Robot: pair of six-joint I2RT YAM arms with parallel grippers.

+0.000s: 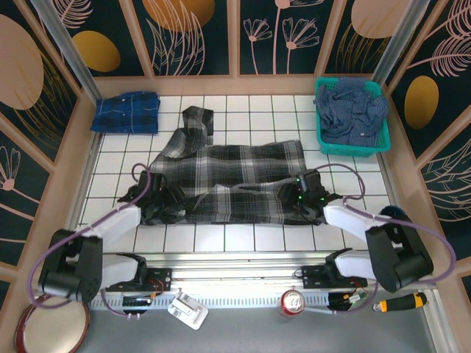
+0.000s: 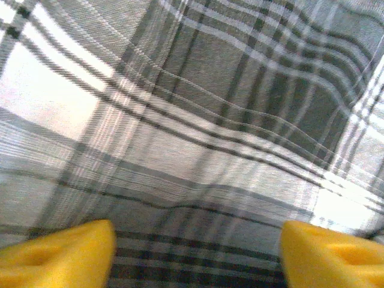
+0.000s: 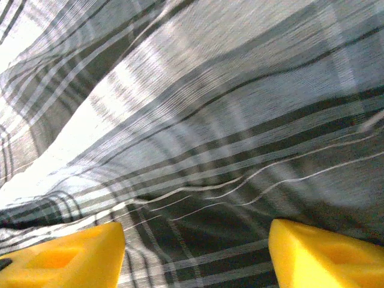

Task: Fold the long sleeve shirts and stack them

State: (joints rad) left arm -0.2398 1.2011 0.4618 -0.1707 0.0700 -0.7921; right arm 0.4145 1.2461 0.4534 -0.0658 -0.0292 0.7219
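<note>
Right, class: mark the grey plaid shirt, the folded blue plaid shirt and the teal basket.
grey plaid shirt [image 1: 243, 165], top external view, middle of its spread body.
folded blue plaid shirt [image 1: 126, 112], top external view, centre of the bundle.
teal basket [image 1: 356, 149], top external view, near wall.

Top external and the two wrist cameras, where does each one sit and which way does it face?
Top external: fixed above and behind the arms, looking down on the table; both arms show, left gripper and right gripper at the grey plaid shirt.
Left wrist: on the left arm, looking close at that shirt; its yellow fingertips show, apart.
Right wrist: on the right arm, close on the same shirt; its yellow fingertips apart.
Shared: all three see the grey plaid shirt.
</note>
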